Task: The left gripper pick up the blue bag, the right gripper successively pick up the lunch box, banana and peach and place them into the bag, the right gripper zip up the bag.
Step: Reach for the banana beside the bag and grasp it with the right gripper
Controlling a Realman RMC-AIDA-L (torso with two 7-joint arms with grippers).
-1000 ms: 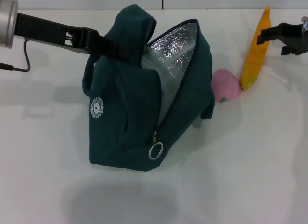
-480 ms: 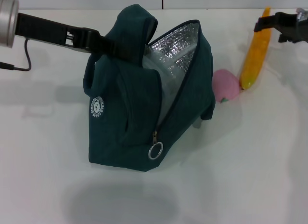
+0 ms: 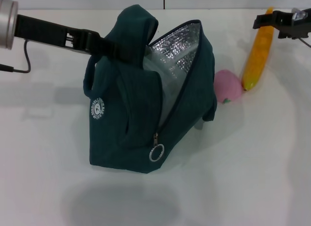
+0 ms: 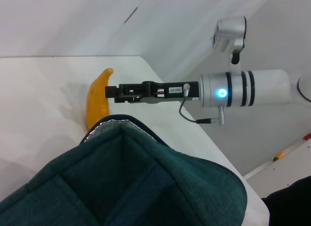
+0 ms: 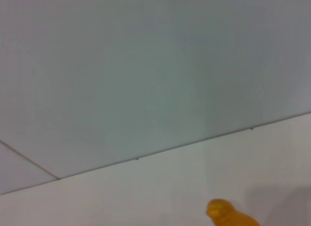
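The blue bag [image 3: 131, 114] stands in the middle of the white table [image 3: 243, 163], its mouth open and the foil lining [image 3: 177, 48] showing. My left gripper [image 3: 104, 45] is shut on its top handle and holds it up. A pale clear shape [image 3: 156, 73] lies inside the mouth; I cannot tell if it is the lunch box. The pink peach [image 3: 227, 86] lies just right of the bag. The banana [image 3: 257, 51] lies beyond it. My right gripper [image 3: 257, 23] hovers at the banana's far end, and it also shows in the left wrist view [image 4: 111, 92] over the banana [image 4: 97, 99].
The zipper's metal ring pull [image 3: 156, 152] hangs at the bag's near corner, and a round white logo [image 3: 98, 109] marks its left side. A black cable [image 3: 25, 58] hangs in a loop from my left gripper at far left. The table's far edge meets a wall [image 3: 165, 0].
My right gripper has moved away from me and a little left, from beside the banana's middle to its far end. The bag, left gripper, peach and banana have not moved.
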